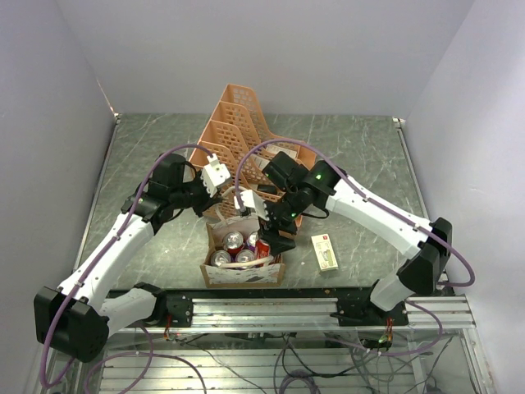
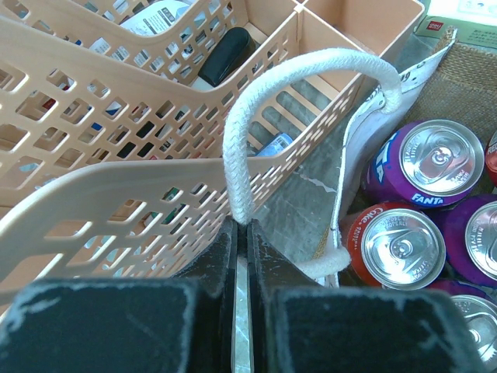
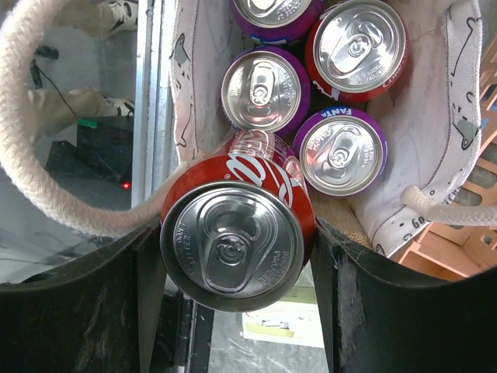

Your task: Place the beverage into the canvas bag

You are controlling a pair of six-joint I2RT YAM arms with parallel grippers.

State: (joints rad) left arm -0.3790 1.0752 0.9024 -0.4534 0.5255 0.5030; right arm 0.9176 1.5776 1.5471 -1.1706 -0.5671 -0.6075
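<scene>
The tan canvas bag stands open near the table's front edge with several purple and red cans upright inside. My left gripper is shut on the bag's far white rope handle and holds it up beside the organizer. A red cola can, the beverage, hangs upright over the bag's near right corner, above the other cans. My right gripper is shut on it, one finger on each side. The bag's other handle loops to the left of that can. From above, the right gripper sits over the bag's mouth.
A peach plastic lattice file organizer stands right behind the bag, holding small items. A small white and green box lies on the table right of the bag. A metal rail runs along the near edge.
</scene>
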